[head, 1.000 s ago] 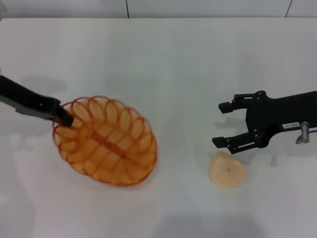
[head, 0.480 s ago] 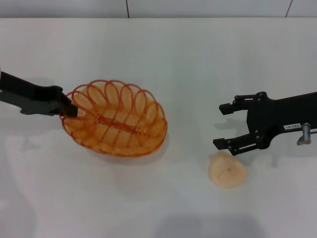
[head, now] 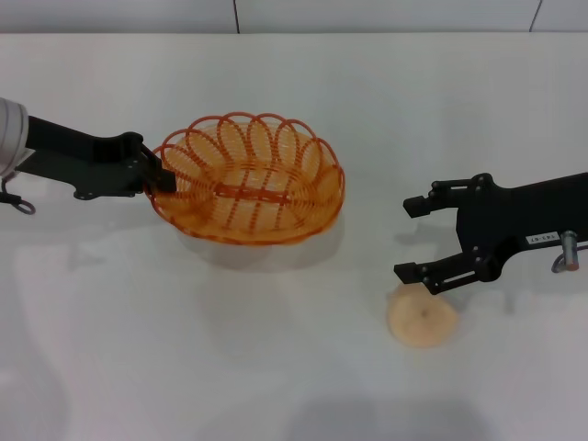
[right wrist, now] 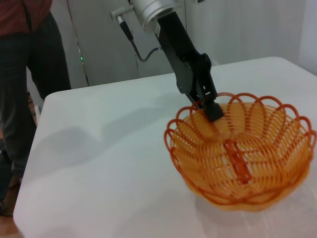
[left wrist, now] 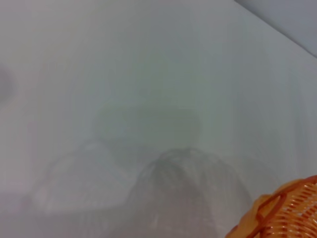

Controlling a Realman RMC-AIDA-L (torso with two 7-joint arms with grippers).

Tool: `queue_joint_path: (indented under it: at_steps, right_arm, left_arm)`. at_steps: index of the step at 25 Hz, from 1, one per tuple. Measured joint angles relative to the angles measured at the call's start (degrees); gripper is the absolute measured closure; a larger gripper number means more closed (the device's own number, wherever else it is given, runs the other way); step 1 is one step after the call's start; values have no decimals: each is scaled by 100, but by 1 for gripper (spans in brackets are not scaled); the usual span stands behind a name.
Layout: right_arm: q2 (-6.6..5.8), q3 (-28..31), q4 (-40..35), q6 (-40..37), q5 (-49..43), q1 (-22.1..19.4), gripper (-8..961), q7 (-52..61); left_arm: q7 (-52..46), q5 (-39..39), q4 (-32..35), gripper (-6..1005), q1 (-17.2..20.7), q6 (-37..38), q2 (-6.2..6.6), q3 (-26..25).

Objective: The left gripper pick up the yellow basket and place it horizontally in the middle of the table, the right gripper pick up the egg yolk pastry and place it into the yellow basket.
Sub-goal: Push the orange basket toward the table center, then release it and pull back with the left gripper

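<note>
The yellow basket (head: pixel 250 181) is an oval of orange-yellow wire loops, lying lengthwise left to right a little left of the table's middle. My left gripper (head: pixel 162 177) is shut on the rim at the basket's left end. The right wrist view shows the same grip (right wrist: pixel 212 110) on the basket (right wrist: pixel 242 153). A corner of the basket shows in the left wrist view (left wrist: pixel 285 210). The egg yolk pastry (head: pixel 422 318) lies on the table (head: pixel 303 349) at the front right. My right gripper (head: pixel 413 239) is open, just behind and above the pastry, and apart from it.
The white table stretches to a wall at the back. In the right wrist view a person in a red top (right wrist: pixel 29 59) stands beside the table, to the left of the left arm.
My left gripper has carried the basket to the right and toward the back, turning it from a slant to lie level left to right. The right gripper and the pastry have barely moved.
</note>
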Motion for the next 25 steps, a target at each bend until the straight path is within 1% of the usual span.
queue_joint_path:
  at_steps: [5, 10, 15, 17, 19, 25]
  right_arm:
    - [6, 37, -20, -95, 0, 8, 84, 0]
    - [1, 62, -35, -149, 0, 22, 84, 0]
    - [0, 62, -51, -177, 1, 28, 85, 0]
    - [0, 61, -55, -179, 1, 30, 85, 0]
    - [-3, 71, -56, -195, 3, 31, 85, 0]
    - [-8, 135, -58, -243, 6, 41, 85, 0]
  left_arm:
    - [-126, -4, -64, 904, -18, -96, -10, 30]
    - [-253, 86, -354, 899, -169, -264, -19, 49]
    - [-387, 326, -571, 893, -289, -379, -99, 59]
    - [-439, 405, -600, 891, -305, -426, -107, 59]
    - [-507, 452, -606, 889, -311, -458, -109, 60]
    - [-623, 782, -597, 882, -443, -572, -62, 71]
